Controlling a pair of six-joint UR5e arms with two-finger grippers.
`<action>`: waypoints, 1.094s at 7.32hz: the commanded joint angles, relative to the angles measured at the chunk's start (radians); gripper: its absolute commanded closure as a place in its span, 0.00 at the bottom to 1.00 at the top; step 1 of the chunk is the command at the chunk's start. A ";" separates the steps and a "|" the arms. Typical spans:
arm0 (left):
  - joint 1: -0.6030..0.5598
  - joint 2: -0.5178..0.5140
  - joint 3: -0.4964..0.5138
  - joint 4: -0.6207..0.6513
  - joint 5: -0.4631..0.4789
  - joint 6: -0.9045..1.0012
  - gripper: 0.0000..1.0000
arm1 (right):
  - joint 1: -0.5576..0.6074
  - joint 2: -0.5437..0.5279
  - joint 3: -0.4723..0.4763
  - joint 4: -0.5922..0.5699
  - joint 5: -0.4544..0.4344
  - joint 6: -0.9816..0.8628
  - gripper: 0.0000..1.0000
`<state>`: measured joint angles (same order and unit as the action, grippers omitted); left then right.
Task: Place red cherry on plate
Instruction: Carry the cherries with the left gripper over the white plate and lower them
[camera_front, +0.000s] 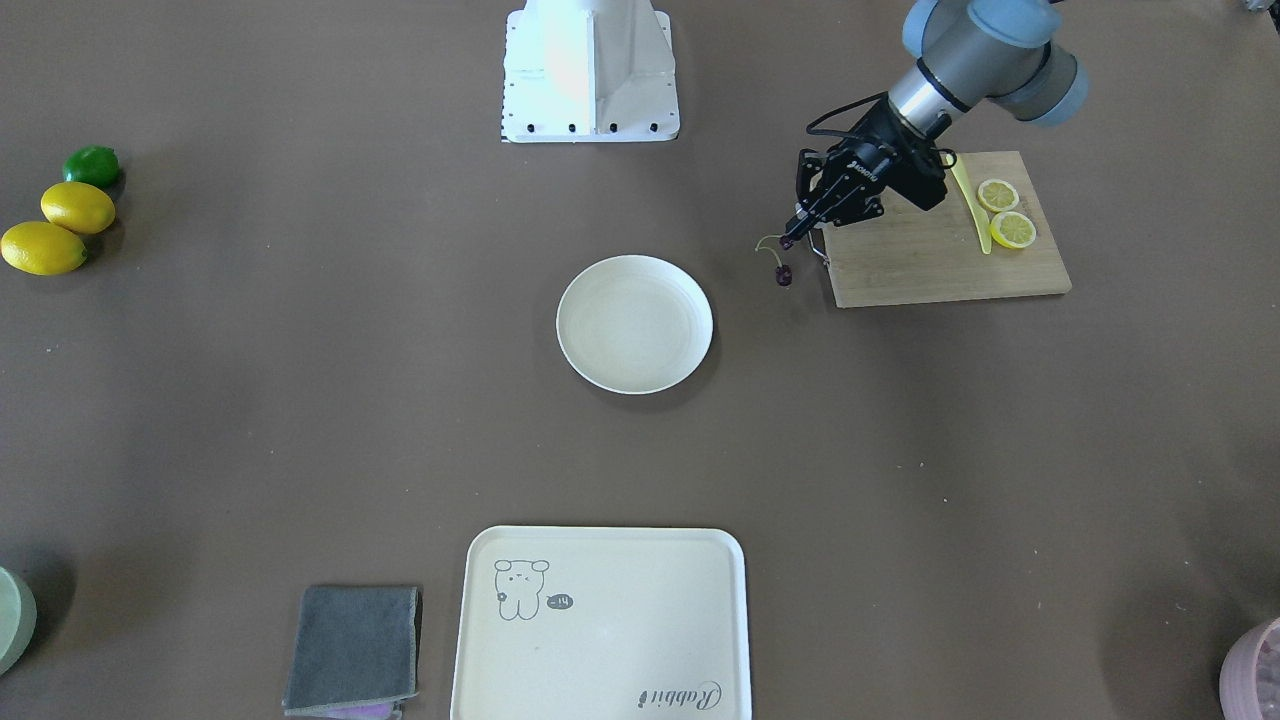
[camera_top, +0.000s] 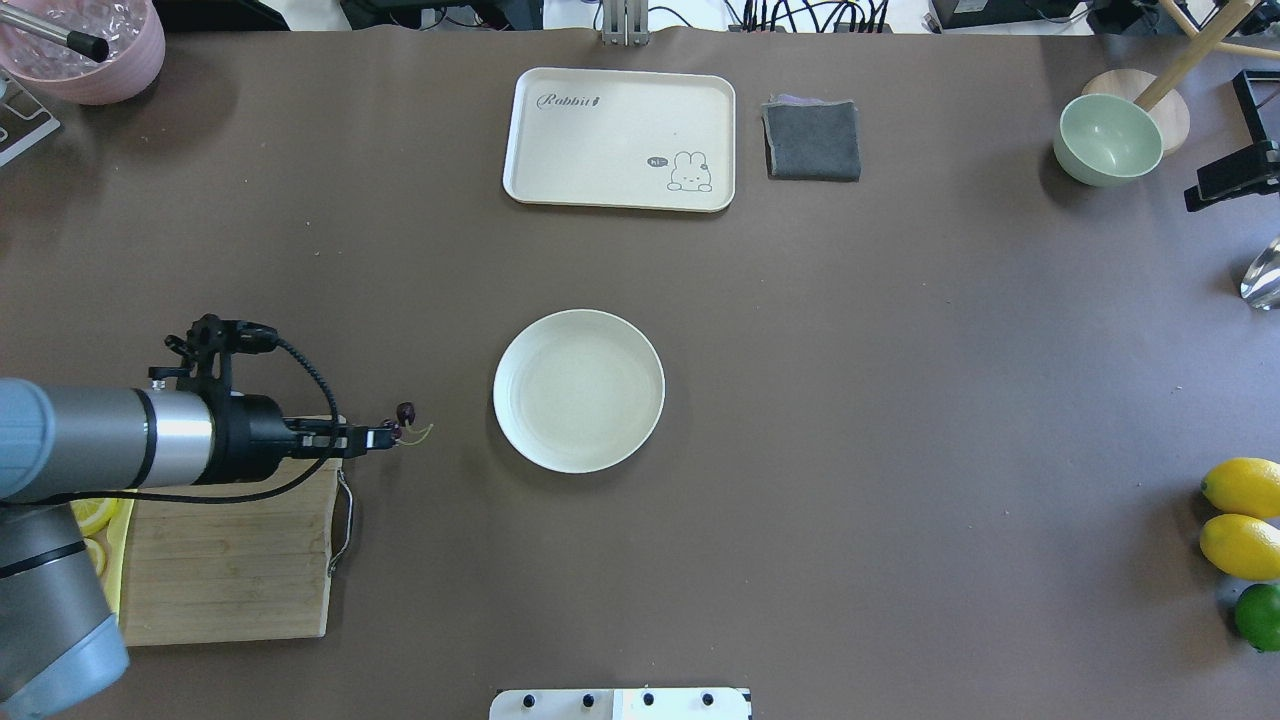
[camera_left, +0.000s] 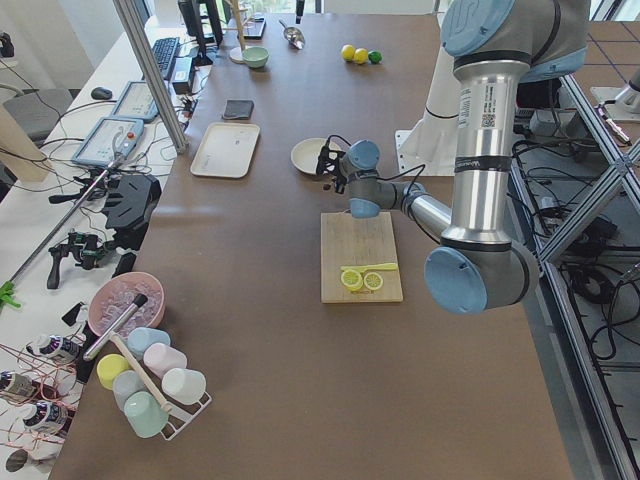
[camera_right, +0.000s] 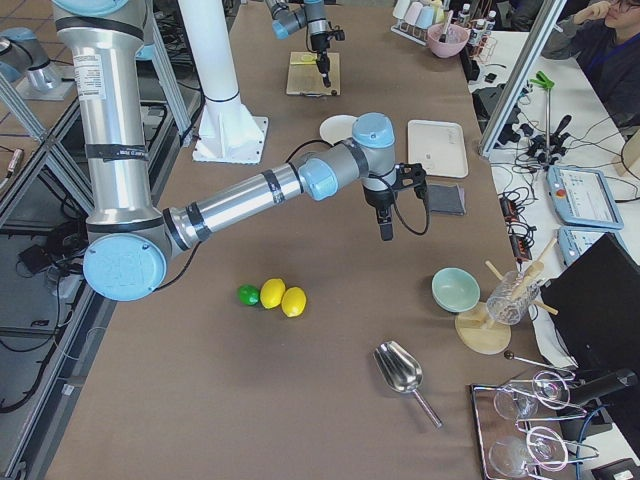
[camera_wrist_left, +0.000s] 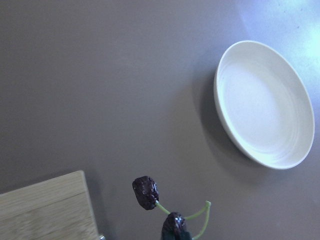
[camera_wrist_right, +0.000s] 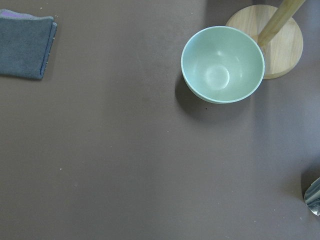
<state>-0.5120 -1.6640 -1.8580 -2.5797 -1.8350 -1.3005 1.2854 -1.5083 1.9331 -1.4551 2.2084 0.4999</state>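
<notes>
My left gripper (camera_front: 790, 238) (camera_top: 385, 436) hangs just off the corner of the cutting board, shut on the red cherry (camera_front: 783, 275) (camera_top: 405, 411). One dark cherry (camera_wrist_left: 174, 226) sits at the fingertips, while the other (camera_wrist_left: 145, 192) dangles beside it on its green stem. The round cream plate (camera_front: 634, 323) (camera_top: 578, 390) (camera_wrist_left: 265, 105) lies empty at the table's middle, a short way from the cherry. My right gripper (camera_right: 385, 230) shows only in the exterior right view and at the right edge of the top view, above bare table, and I cannot tell its state.
A wooden cutting board (camera_front: 940, 245) with two lemon slices (camera_front: 1005, 212) and a yellow knife lies under the left arm. A cream tray (camera_front: 600, 625) and a grey cloth (camera_front: 355, 648) sit far from the robot. Lemons and a lime (camera_front: 60, 225) lie on the robot's right. A green bowl (camera_top: 1108, 140) stands at the far right.
</notes>
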 joint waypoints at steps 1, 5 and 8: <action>0.009 -0.242 0.100 0.109 0.061 -0.165 1.00 | 0.044 -0.041 0.000 -0.007 0.039 -0.047 0.00; 0.075 -0.365 0.169 0.181 0.215 -0.263 0.02 | 0.104 -0.179 -0.039 -0.010 0.063 -0.152 0.00; 0.052 -0.355 0.131 0.267 0.230 -0.255 0.02 | 0.187 -0.202 -0.089 -0.008 0.210 -0.152 0.00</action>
<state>-0.4455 -2.0222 -1.7040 -2.3606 -1.6096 -1.5601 1.4388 -1.7002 1.8577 -1.4643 2.3648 0.3489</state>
